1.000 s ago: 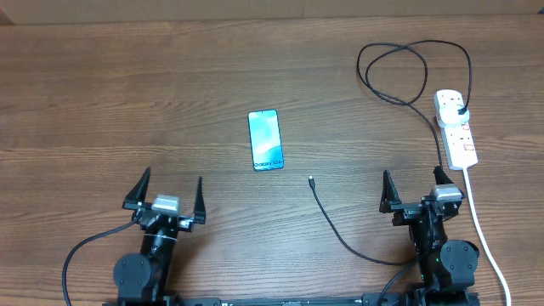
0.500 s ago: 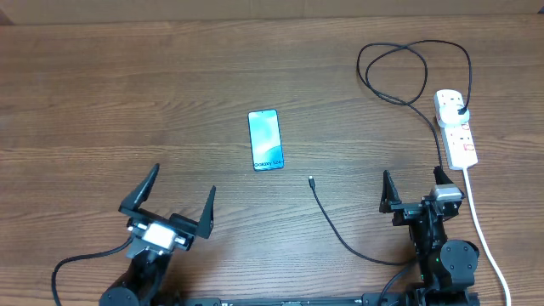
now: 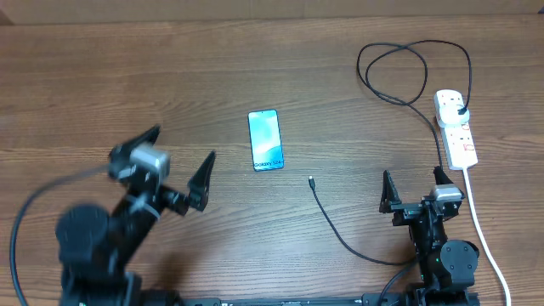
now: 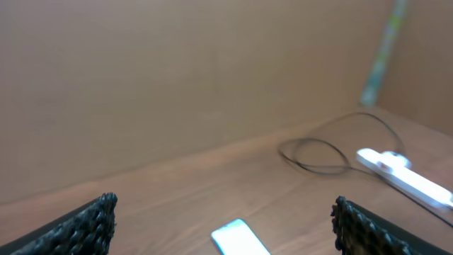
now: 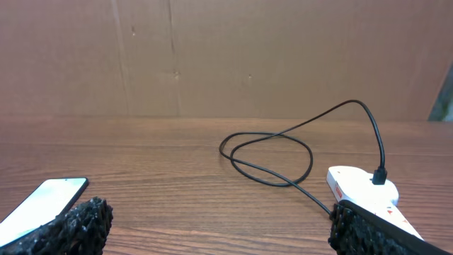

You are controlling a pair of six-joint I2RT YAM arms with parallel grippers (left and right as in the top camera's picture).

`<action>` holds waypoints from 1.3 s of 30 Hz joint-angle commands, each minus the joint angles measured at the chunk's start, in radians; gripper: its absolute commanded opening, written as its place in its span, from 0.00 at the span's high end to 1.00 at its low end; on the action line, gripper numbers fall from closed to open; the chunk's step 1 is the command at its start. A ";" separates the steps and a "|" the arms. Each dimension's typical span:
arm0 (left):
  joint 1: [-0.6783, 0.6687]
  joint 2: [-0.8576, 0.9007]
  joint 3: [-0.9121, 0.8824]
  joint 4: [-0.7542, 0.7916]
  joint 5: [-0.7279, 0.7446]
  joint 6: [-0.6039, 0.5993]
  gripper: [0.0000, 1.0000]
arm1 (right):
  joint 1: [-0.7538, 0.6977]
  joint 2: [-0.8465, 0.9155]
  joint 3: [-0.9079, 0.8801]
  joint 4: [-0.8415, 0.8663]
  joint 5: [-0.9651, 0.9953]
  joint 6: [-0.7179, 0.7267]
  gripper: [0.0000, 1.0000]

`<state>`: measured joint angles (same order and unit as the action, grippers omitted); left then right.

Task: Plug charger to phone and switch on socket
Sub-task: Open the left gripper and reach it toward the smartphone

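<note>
The phone lies flat mid-table, screen up. The charger is a thin black cable; its free tip rests right of the phone, and its black plug sits in the white socket at the far right. My left gripper hovers open, left of and nearer than the phone, holding nothing. In the left wrist view the phone shows low between the fingers. My right gripper stands open near the front edge, below the socket. The right wrist view shows the socket and cable loop.
The socket's thick white cord runs down the right side past my right arm. The charger cable loops at the back right. A cardboard wall closes off the far edge of the wooden table.
My left arm has lifted off its rest and moved slightly forward, its open gripper now nearer the phone. The right arm, phone, cable and socket have not moved.
</note>
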<state>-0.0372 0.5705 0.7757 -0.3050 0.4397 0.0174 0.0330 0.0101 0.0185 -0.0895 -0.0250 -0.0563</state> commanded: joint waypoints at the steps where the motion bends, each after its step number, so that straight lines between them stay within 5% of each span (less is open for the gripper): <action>1: 0.004 0.146 0.137 -0.003 0.323 0.021 0.00 | 0.000 -0.006 -0.010 0.005 0.005 -0.001 0.00; 5: 0.004 0.232 0.185 0.018 0.387 0.020 0.00 | 0.000 -0.006 -0.010 0.005 0.005 -0.001 0.00; 10: 0.004 0.314 0.270 -0.061 0.294 -0.037 0.00 | 0.000 -0.006 -0.010 0.005 0.005 -0.001 0.00; 14: -0.002 0.427 0.444 -0.304 0.199 -0.036 0.00 | 0.000 -0.006 -0.010 0.005 0.005 -0.001 0.00; 21: -0.132 0.742 0.851 -0.838 -0.213 -0.032 0.00 | 0.000 -0.006 -0.010 0.005 0.005 -0.001 0.00; 31: -0.154 0.876 0.900 -0.893 0.024 -0.094 0.00 | 0.000 -0.006 -0.010 0.005 0.005 -0.001 0.00; 34: -0.167 0.879 0.900 -0.895 0.124 -0.005 0.00 | 0.000 -0.006 -0.010 0.005 0.005 -0.001 0.00; 39: -0.215 0.881 0.900 -0.885 0.064 -0.035 0.00 | 0.000 -0.006 -0.010 0.005 0.005 -0.001 0.00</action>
<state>-0.2237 1.4536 1.6505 -1.1976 0.4946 -0.0193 0.0326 0.0101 0.0185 -0.0898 -0.0246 -0.0559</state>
